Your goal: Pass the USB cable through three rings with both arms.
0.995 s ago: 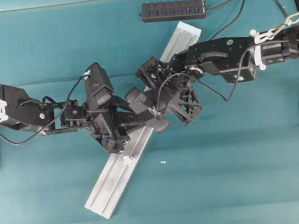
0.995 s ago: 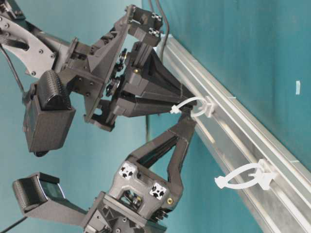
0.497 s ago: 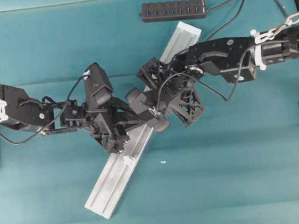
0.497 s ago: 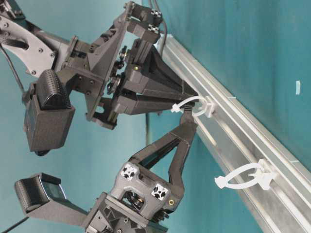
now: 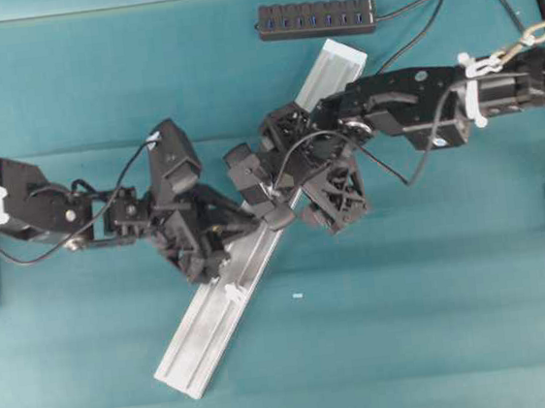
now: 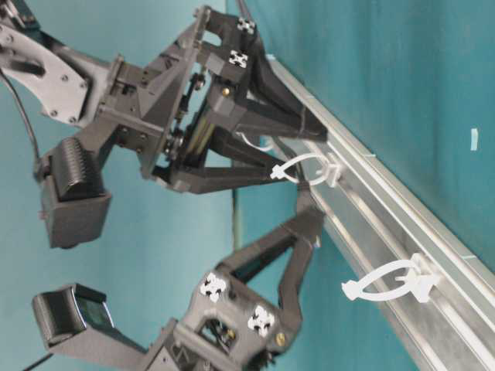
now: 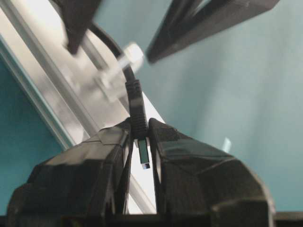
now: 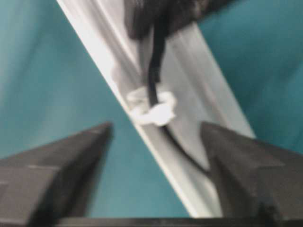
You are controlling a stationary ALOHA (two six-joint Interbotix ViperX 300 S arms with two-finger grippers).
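**Inspector:** USB cable (image 7: 135, 97): the plug end is clamped between the fingers of the left hand (image 7: 140, 146), metal tip pointing toward the camera, cord running away from the hand to a whitish ring (image 7: 130, 53) on the rail (image 7: 52, 80).

**Assistant:** And from the other side?

**Inspector:** The right wrist view shows the black cord (image 8: 154, 71) passing through a ring (image 8: 152, 109) seated on the silver rail (image 8: 208, 109). The right hand (image 8: 156, 137) stands released, its two fingers well apart on either side of that ring, touching neither ring nor cord.

**Assistant:** Position on the desk?

**Inspector:** Overhead, the rail (image 5: 207, 318) lies diagonally across the teal desk (image 5: 412, 326). Both hands meet over its middle, left hand (image 5: 220, 241) from the left, right hand (image 5: 287, 202) from the right. One ring (image 5: 231, 291) sits clear of the hands further down the rail.

**Assistant:** The remaining rings?

**Inspector:** The table-level view shows three: one (image 6: 305, 171) between the hands' fingertips, another (image 6: 394, 280) apart along the rail (image 6: 371, 201). The third is partly visible behind the right hand's open fingers.

**Assistant:** Anything else?

**Inspector:** A black multi-port hub (image 5: 316, 18) lies near the far edge of the desk, just beyond the rail's upper end. A small white scrap (image 5: 297, 296) rests on the desk beside the rail.
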